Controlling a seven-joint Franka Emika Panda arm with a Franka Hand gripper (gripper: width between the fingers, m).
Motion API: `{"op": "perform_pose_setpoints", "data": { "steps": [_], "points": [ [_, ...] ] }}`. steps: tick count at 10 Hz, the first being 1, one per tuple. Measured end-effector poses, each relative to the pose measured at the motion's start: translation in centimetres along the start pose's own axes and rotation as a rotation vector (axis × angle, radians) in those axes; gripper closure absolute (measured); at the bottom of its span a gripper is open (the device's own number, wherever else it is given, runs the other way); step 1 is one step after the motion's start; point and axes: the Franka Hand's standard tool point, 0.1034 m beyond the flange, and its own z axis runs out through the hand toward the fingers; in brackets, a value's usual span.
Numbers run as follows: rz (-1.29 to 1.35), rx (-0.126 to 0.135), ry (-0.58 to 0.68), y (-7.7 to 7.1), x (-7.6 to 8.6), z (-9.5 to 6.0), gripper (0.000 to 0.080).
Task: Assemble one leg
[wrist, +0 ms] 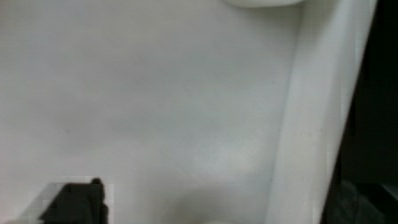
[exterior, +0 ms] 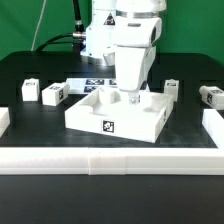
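Tabletop: black and flat; it carries every loose part.
Front rail: a long white border along the near edge of the tabletop.
My arm: white, reaching straight down from above over the middle of the scene.
Tray-like part: large, white and open-topped, at the centre of the tabletop, with one black-and-white tag on its near wall.
Marker board: thin and flat, lying just behind the tray-like part and partly hidden by my arm.
Outer left leg: a small white tagged block on the tabletop, far to the exterior view's left.
Inner left leg: a like block just beside it, nearer the tray-like part.
Inner right leg: on the tabletop near the tray-like part's far right corner.
Outer right leg: at the exterior view's right edge, well apart from the tray-like part.
My pincer: lowered inside the tray-like part, spread open.
Wrist view: a plain white surface very close, with two dark fingertips at the frame's lower left and lower right.
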Motion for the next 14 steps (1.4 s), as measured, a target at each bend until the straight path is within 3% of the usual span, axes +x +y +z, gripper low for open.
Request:
{"op": "perform_pose_setpoints", "data": {
  "steps": [3, 8, 9, 10, 11, 12, 13, 14],
  "points": [
    [0.016, 0.020, -0.006, -1.4, 0.1, 0.7, 0.0150],
    [0.019, 0.025, -0.001, -1.7, 0.1, 2.0, 0.0150],
    [0.020, 0.025, -0.001, -1.7, 0.0, 2.0, 0.0297],
    [0.020, 0.025, -0.001, -1.7, 0.0, 2.0, 0.0297],
    [0.020, 0.026, -0.001, -1.8, 0.0, 2.0, 0.0474],
    [0.020, 0.026, -0.001, -1.8, 0.0, 2.0, 0.0474],
    [0.020, 0.027, -0.002, -1.8, 0.0, 2.0, 0.0652],
    [0.022, 0.019, 0.002, -1.6, 0.0, 1.9, 0.0734]
  ]
}}
